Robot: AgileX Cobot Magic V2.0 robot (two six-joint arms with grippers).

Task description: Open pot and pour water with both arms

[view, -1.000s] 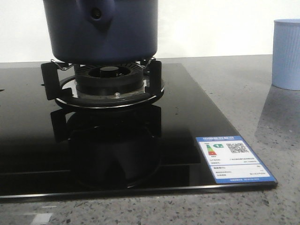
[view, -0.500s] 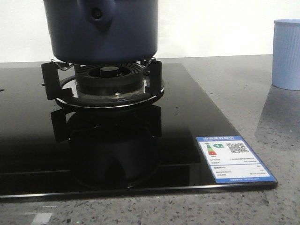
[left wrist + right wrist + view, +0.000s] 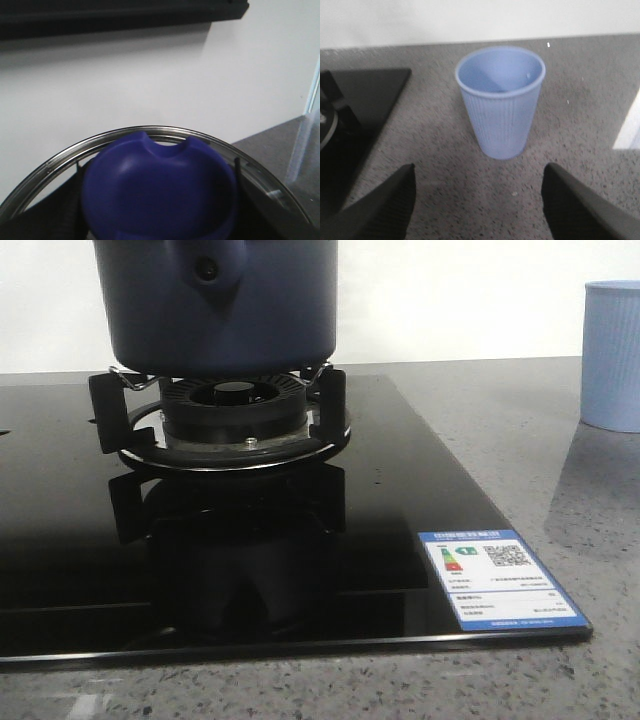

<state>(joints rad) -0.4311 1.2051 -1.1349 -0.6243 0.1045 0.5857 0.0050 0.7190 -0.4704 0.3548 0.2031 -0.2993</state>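
The pot sits on the burner stand of a black glass hob, toward the left of the front view, its top cut off by the picture's edge. Its pointed bracket with the rivet faces the camera. The hob lies on a grey speckled counter, with a blue and white label stuck near its front right corner. A pale blue ribbed cup stands upright on the counter well to the right of the hob, apart from it.

In the left wrist view a dark blue knob fills the lower part of the picture, ringed by a shiny metal rim, with a white wall behind. The left gripper's fingers show there, on either side of the knob.

The right gripper hovers above the counter with its two dark fingers wide apart and nothing between them. The cup stands beyond the fingertips, untouched, and looks empty. A corner of the hob shows to one side of it
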